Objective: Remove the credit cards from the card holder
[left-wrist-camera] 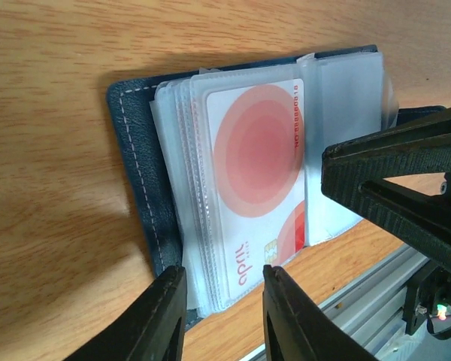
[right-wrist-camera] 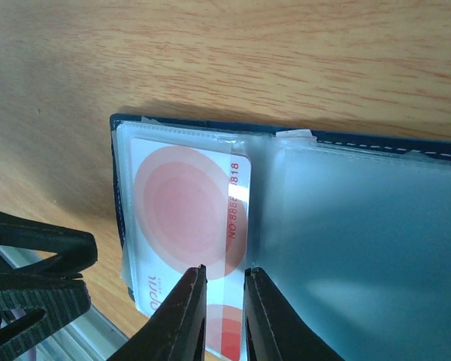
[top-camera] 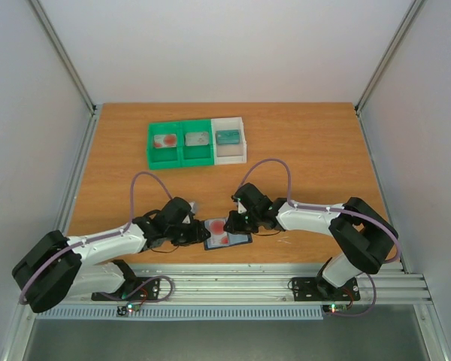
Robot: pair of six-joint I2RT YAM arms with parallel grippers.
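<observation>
Credit cards sit in the clear plastic sleeves of the card holder, which lies open on the table near its front edge, between both arms. The cards look light, stiff and slick, and the sleeves look floppy, so the card edge beside the fold seems the place to pinch. The left gripper stands parted astride the sleeve stack. The right gripper is narrowed around that card edge (whether it actually bites is unclear). Farther back, the green-and-white tray holds one red-blotched card and two other small items.
</observation>
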